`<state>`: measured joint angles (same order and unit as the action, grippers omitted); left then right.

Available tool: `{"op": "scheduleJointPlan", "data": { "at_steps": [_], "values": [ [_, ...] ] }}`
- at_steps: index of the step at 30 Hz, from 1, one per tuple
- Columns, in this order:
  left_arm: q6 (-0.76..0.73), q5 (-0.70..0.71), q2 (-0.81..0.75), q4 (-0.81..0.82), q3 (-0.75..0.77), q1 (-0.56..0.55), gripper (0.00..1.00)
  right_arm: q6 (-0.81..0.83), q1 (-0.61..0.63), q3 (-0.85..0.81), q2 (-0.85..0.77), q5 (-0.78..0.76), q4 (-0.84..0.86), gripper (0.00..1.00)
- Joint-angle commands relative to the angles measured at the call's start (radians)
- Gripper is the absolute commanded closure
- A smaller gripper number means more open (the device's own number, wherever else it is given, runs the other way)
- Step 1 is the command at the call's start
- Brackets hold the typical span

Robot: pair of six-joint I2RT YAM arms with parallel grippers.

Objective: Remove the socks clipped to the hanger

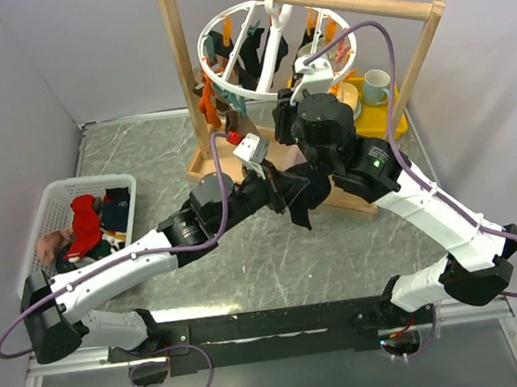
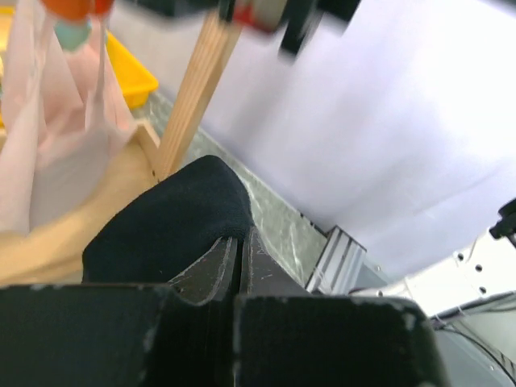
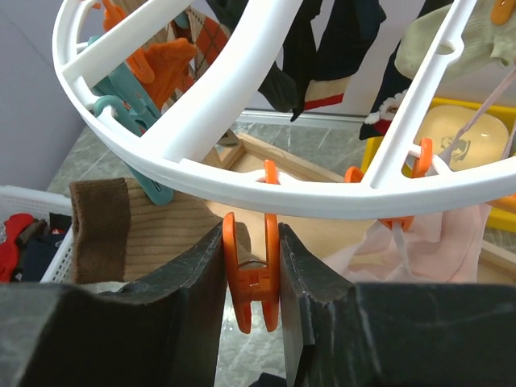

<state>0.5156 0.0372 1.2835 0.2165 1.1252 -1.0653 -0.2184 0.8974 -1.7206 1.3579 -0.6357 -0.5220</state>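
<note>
left hand [image 2: 239,262] clamped on black sock [image 2: 173,222] | right hand [image 3: 251,242] pinching orange clip [image 3: 250,300] under hanger [image 3: 242,181]

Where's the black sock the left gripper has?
Top view, centre: the black sock hangs from the left gripper, just in front of the wooden frame's base.

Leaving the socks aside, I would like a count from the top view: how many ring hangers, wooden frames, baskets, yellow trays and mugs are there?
Ring hanger: 1
Wooden frame: 1
White basket: 1
Yellow tray: 1
Mug: 1
Total: 5
</note>
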Motion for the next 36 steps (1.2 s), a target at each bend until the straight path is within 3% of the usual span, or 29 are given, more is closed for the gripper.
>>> {"op": "scheduleJointPlan", "data": {
  "at_steps": [1,4,8,11,14,15,19,24,33,36],
  "values": [
    [0.06,-0.028,-0.078,-0.003,-0.054,-0.007,0.99,0.001,0.006,0.021,-0.036,-0.018,0.036,0.66],
    [0.067,0.003,-0.133,-0.089,-0.096,-0.007,0.99,0.007,0.006,0.039,-0.052,-0.021,0.045,0.65],
    [0.06,0.204,-0.203,-0.274,-0.113,-0.004,0.99,0.013,0.006,0.068,-0.072,-0.024,0.062,0.63],
    [0.054,0.28,-0.259,-0.43,-0.105,0.022,0.99,0.016,0.006,0.084,-0.086,-0.025,0.066,0.59],
    [0.043,0.328,-0.317,-0.549,-0.097,0.091,0.99,0.019,0.006,0.087,-0.097,-0.033,0.066,0.41],
    [0.04,0.339,-0.35,-0.572,-0.097,0.138,0.99,0.017,0.006,0.095,-0.101,-0.038,0.068,0.3],
    [0.024,0.362,-0.43,-0.672,-0.11,0.278,0.99,0.03,0.005,0.121,-0.129,-0.048,0.088,0.2],
    [0.049,0.389,-0.489,-0.752,-0.131,0.47,0.99,0.036,0.005,0.118,-0.14,-0.045,0.076,0.18],
    [0.075,0.32,-0.509,-0.801,-0.142,0.721,0.99,0.017,0.005,0.121,-0.18,-0.033,0.039,0.17],
    [0.115,0.364,-0.529,-0.815,-0.14,0.803,0.99,0.016,0.005,0.133,-0.192,-0.03,0.037,0.16]
  ]
}}
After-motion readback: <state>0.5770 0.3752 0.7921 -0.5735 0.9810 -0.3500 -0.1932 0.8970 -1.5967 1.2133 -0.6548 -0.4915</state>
